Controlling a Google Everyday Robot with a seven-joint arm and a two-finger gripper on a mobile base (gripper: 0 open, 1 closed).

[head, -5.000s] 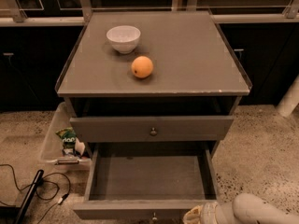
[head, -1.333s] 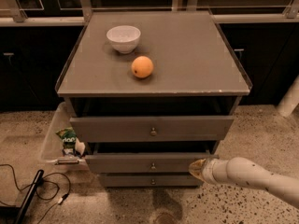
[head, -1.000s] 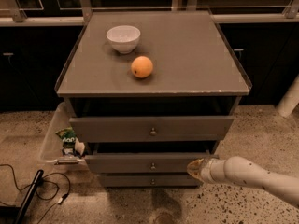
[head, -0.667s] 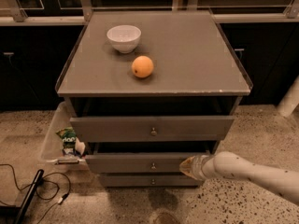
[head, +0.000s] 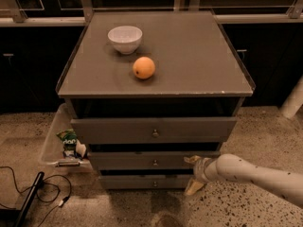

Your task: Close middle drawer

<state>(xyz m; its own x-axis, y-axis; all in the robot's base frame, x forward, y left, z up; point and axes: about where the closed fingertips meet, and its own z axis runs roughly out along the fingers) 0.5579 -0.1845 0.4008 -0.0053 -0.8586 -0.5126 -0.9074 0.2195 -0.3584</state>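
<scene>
The middle drawer (head: 128, 161) is the second grey front of three in the grey cabinet, with a small brass knob (head: 155, 163). It stands almost fully in, its front set a little behind the front of the top drawer (head: 113, 129). My gripper (head: 193, 174) is at the right end of the middle drawer's front, on the white arm that comes in from the lower right. Its two yellowish fingers (head: 191, 160) are spread apart, one at the drawer front and one lower, beside the bottom drawer (head: 132, 182). It holds nothing.
A white bowl (head: 125, 38) and an orange (head: 143, 67) sit on the cabinet top (head: 199, 56). A clear plastic bin (head: 51, 143) with packets stands on the floor to the left. Black cables (head: 42, 193) lie at the lower left. A white post (head: 293, 98) stands at the right.
The middle drawer, wide open five seconds ago, now stands pushed in. Over the last second my gripper has opened its fingers at its front.
</scene>
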